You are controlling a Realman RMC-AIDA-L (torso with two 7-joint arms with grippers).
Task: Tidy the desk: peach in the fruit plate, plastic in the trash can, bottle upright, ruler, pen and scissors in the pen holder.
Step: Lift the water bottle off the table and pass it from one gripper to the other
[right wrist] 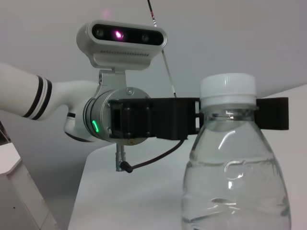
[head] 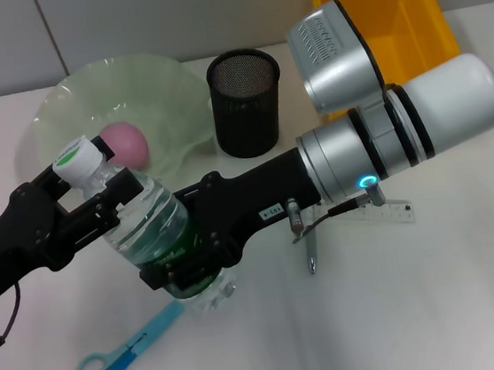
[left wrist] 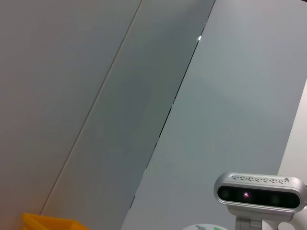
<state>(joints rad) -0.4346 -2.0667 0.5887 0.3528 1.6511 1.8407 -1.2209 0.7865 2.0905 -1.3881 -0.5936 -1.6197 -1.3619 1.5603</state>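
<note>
A clear water bottle (head: 148, 218) with a green label and white cap stands tilted, its base near the table. My left gripper (head: 95, 180) is shut on its neck just under the cap; the right wrist view shows that same left gripper (right wrist: 229, 115) flanking the neck of the bottle (right wrist: 235, 182). My right gripper (head: 185, 263) is shut on the bottle's lower body. A pink peach (head: 126, 143) lies in the green glass fruit plate (head: 51, 113). Blue scissors (head: 124, 355), a pen (head: 310, 249) and a clear ruler (head: 389, 213) lie on the table. The plastic is out of view.
The black mesh pen holder (head: 245, 100) stands right of the plate. A yellow bin (head: 389, 17) sits at the back right, and its corner (left wrist: 48, 223) shows in the left wrist view. My right forearm (head: 418, 121) crosses over the pen and ruler.
</note>
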